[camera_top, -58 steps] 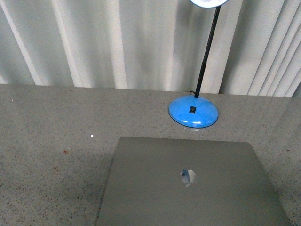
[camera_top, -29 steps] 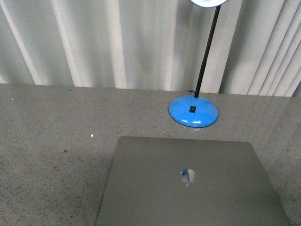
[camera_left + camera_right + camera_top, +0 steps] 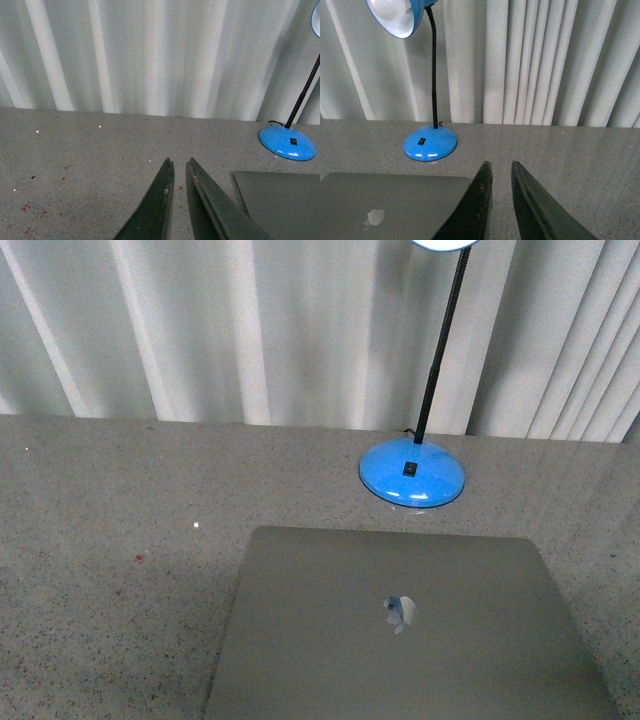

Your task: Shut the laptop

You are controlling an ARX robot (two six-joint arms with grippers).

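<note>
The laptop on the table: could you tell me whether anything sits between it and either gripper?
Nothing visible does. The left gripper and right gripper hang over bare table beside the laptop; the blue lamp stands behind it.

An office-like desk setup is showing: a speckled grey table point(image 3: 100, 500), a blue desk lamp point(image 3: 411, 476) (gooseneck stem), pale curtains point(image 3: 200, 330) hanging behind.

The left end effector point(image 3: 178, 167) is seen above the speckled grey surface point(image 3: 75, 150), its fingers nearly together and holding nothing. A corner of the laptop point(image 3: 285, 200) is seen nearby, with a blue lamp base point(image 3: 287, 142) beyond it, before pale curtains point(image 3: 150, 55).
</note>
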